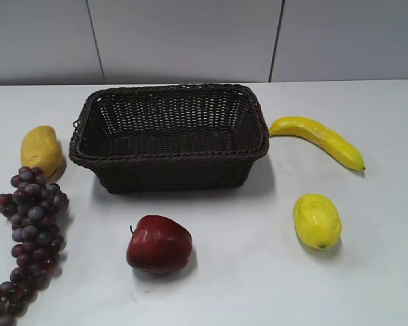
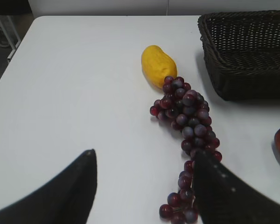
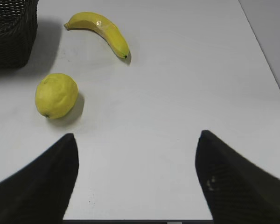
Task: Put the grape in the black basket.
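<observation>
While nothing yet lies inside the black basket (image 1: 168, 136), hardly any of the task counts as done: grape (image 1: 32, 224) at the lower left of the exterior frame, stretched along the white table (image 1: 245, 285), well apart from the basket, touching neither gripper. Left gripper (image 2: 142, 186) spread wide at the bottom of the left wrist frame, holding nothing, one finger overlapping the bunch's near end in the picture, but well above it, not in contact. Right gripper (image 3: 137, 179) likewise wide and empty at the bottom of its own frame, above bare table. Still to do, by judgement: closing on the bunch, lifting, carrying to upper centre, releasing. Bunch long and tapering, made of many small round dark purple-red globes with a dull sheen, loosely clustered, likely to sag or swing when lifted by one end. Basket rectangular, dark woven wicker, open weave, braided rim, sloping walls. Nearby, a smooth matte yellow mango (image 1: 42, 151) just beside the bunch's upper end; a glossy red apple (image 1: 159, 243) lower centre; a dimpled lemon (image 1: 317, 221) and curved smooth banana (image 1: 319, 139) at right.
</observation>
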Available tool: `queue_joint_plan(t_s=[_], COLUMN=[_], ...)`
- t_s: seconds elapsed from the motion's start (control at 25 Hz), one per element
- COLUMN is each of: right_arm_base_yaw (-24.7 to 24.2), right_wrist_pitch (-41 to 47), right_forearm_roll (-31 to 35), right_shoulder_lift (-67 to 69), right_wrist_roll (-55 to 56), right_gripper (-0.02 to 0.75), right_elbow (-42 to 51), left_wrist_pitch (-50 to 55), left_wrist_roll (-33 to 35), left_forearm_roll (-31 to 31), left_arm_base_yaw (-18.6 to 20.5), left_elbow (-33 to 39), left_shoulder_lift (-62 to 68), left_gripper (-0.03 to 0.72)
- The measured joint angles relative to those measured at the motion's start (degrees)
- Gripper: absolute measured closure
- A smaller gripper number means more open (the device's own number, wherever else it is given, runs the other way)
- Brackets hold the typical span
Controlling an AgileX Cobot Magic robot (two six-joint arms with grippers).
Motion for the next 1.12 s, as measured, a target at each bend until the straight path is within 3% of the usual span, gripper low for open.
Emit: queue_joint_plan(t_s=[0.88,1.12], right_arm_base_yaw=[0.0,0.0], right_wrist_pitch=[0.0,0.0], right_forearm_roll=[0.0,0.0], right_shoulder_lift=[0.0,0.0], right_wrist_roll=[0.0,0.0], right_gripper=[0.145,0.145], right_elbow=[0.0,0.0], left_wrist_pitch=[-0.5,-7.6], left_wrist_roll=[0.0,0.0], left_forearm_roll=[-1.2,-2.5], left_arm_base_yaw=[0.0,0.0], left_elbow=[-0.1,-4.7], left_shoulder_lift=[0.0,9.1], left_gripper=[0.089,0.090])
